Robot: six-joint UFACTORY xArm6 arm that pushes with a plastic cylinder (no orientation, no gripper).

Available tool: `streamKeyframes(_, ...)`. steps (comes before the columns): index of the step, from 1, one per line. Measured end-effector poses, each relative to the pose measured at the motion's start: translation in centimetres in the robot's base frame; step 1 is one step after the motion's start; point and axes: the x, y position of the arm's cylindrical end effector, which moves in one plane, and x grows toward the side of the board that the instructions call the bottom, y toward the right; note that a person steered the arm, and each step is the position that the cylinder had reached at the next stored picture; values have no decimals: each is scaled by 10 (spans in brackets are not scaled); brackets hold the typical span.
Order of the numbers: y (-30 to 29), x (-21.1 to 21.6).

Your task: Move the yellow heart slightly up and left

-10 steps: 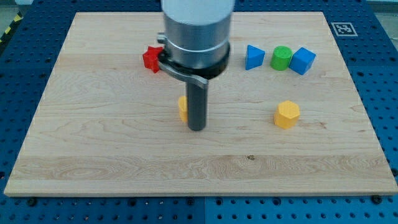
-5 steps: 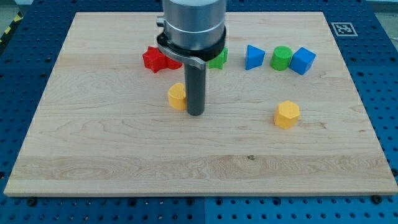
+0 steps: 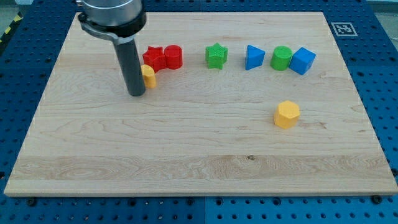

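Yellow heart (image 3: 149,76) sits right next to our tip (image 3: 137,94), on the tip's right side. It is just below the red star (image 3: 153,58). We have no jaws, only a rod.

The board (image 3: 205,162) is pale wood, its grain visible under a smooth matt finish. The yellow heart (image 3: 148,76) and yellow hexagon (image 3: 286,115) look like matt plastic. The rod (image 3: 132,65) is dark, slightly glossy.
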Motion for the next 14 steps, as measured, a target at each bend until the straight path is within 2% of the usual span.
streamKeyframes(1, 0, 0)
streamKeyframes(3, 55, 0)
streamKeyframes(6, 64, -13)
streamKeyframes(11, -15, -30)
streamKeyframes(14, -36, -31)
